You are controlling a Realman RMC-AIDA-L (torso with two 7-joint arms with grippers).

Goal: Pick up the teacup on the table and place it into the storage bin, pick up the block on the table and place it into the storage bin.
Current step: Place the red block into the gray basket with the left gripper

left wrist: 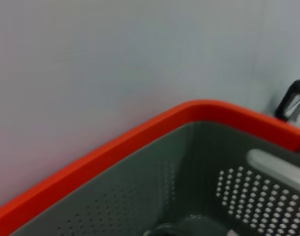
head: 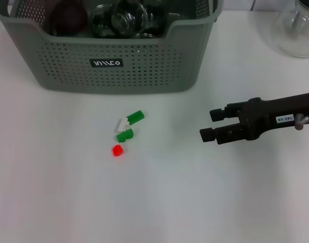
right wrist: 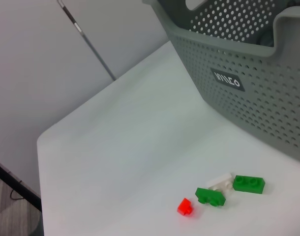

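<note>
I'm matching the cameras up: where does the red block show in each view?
Head view: red block on the table, lowest of the block cluster, in front of the storage bin.
Right wrist view: red block beside a green block.
Left wrist view: not visible.
Shared landmark: the storage bin's black label.

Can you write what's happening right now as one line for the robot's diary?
right gripper: open, above table, right of blocks | blocks: on table in front of storage bin | glass things already in bin | left gripper: not in view
</note>
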